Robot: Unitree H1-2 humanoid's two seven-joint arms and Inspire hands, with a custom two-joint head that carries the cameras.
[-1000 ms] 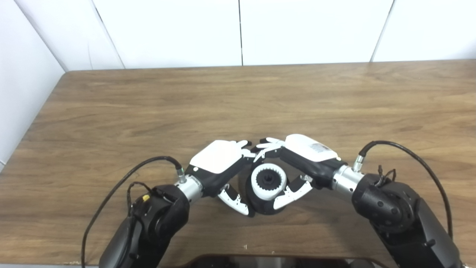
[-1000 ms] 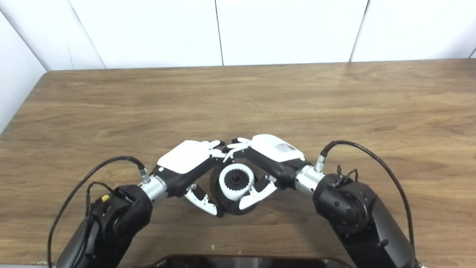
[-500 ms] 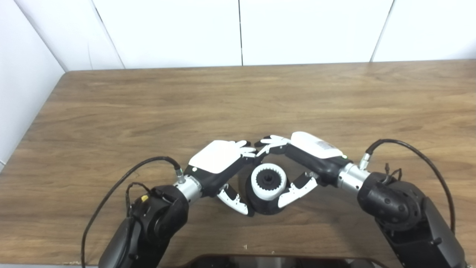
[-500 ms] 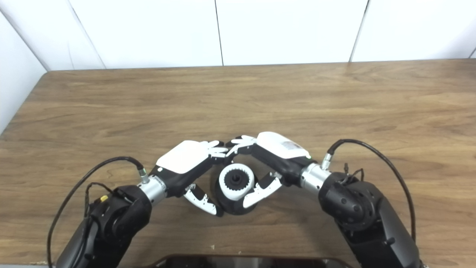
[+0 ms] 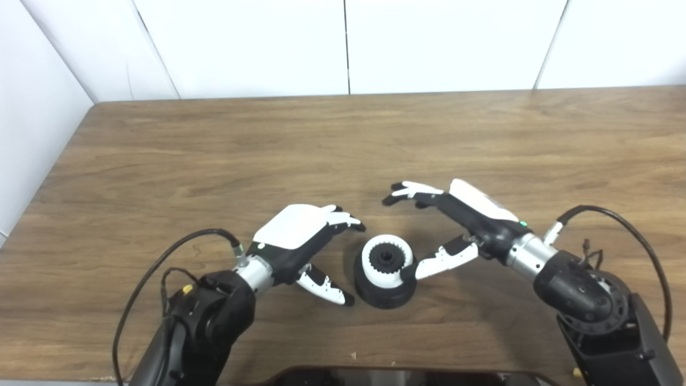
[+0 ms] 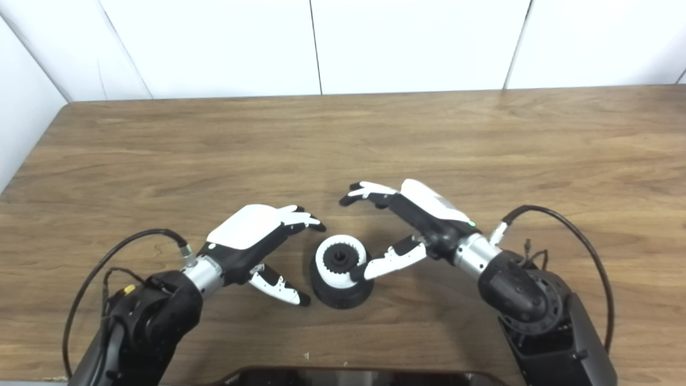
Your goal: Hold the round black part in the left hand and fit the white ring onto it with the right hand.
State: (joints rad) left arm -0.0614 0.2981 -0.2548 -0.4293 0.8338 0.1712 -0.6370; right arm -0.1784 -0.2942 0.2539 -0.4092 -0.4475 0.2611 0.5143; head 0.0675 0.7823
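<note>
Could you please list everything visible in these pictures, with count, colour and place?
round black part: one, black, standing on the table near the front centre, between the hands.
white ring: one, white with a toothed inner edge, seated on top of the round black part.
table: one, brown wood, filling most of the view.
wall panels: white, behind the table's far edge.
dark object: one, black, at the bottom edge; cannot tell what it is.
left hand: one, white and black, open, left of the part.
right hand: one, white and black, open, right of the part.
</note>
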